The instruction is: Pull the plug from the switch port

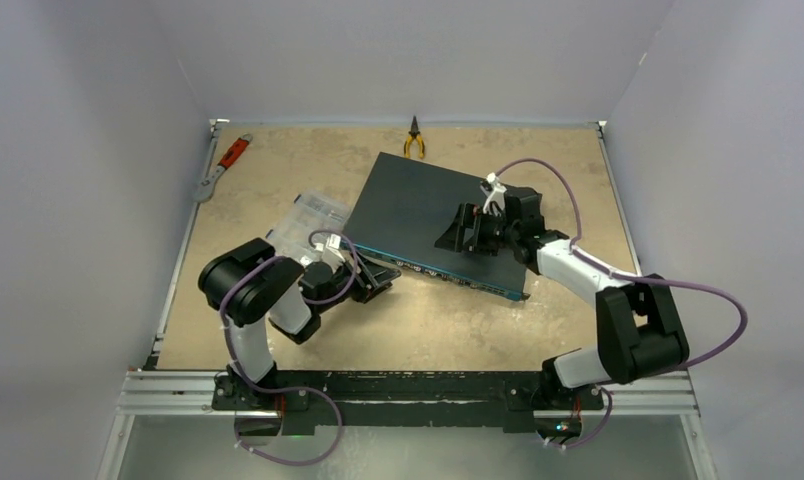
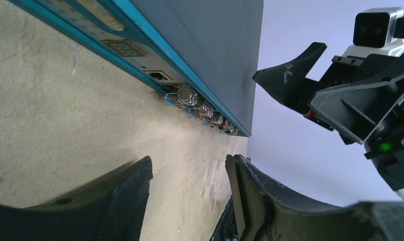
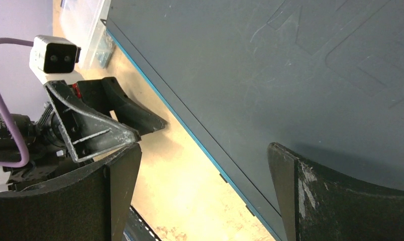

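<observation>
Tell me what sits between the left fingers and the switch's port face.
Only bare tabletop: in the left wrist view, nothing lies between the left fingers and the switch.

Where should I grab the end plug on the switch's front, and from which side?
Grip the plug by the clear body sticking out of the blue front face of the switch. Bring the left pincer in from the front, straight along the pull; neighbours crowd one flank, so squeezing top and bottom looks safer.

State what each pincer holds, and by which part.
Nothing is held. The left pincer gapes empty by the switch ports; the right pincer stands open over its top.
</observation>
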`<state>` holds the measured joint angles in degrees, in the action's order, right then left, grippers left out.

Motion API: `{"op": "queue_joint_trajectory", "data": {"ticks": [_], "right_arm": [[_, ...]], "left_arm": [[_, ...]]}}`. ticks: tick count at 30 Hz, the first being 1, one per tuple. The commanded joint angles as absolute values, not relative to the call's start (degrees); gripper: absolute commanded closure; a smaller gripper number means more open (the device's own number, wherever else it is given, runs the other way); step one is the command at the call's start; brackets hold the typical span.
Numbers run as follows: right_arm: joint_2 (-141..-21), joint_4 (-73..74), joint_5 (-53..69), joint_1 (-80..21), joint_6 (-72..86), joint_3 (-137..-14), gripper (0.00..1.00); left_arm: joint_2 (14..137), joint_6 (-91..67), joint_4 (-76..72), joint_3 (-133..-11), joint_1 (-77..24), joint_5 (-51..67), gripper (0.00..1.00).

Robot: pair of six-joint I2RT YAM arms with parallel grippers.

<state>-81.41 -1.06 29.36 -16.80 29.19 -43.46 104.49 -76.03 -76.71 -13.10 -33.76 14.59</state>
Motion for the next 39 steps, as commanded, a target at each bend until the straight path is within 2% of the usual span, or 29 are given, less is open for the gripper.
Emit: {"op": "queue_joint_trajectory", "data": {"ticks": [1,4,10,17,27,32,39], "right_arm": [[-82.39,-3.58,27.42,-17.93,29.78,-45.92,0.01],[-83.17,-3.76,27.38,-18.41,29.8,-46.51,0.01],[-84.37,-3.48,26.94,-18.86,29.45,-47.35,0.02],[-84.9,-2.82,25.97,-19.06,28.62,-47.78,0.02],[-85.09,-3.76,25.77,-19.08,28.48,-46.55,0.01],[-85.7,-3.79,25.86,-19.08,28.39,-46.74,0.01],[-85.93,-3.54,25.84,-19.15,28.13,-46.94,0.01]], "left_arm": [[110.22,-80.92,-89.77,-12.91,-33.23,13.52,0.45],[115.43,-83.51,-96.82,-13.23,-33.28,13.51,0.49],[119.4,-84.39,-99.93,-12.49,-33.22,12.24,0.52],[111.25,-79.01,-87.86,-10.83,-33.16,9.18,0.52],[91.48,-70.04,-51.39,-12.21,-33.25,3.34,0.5],[86.27,-68.26,-48.66,-11.49,-33.22,2.19,0.43],[90.76,-68.74,-52.53,-13.76,-33.31,4.95,0.44]]}}
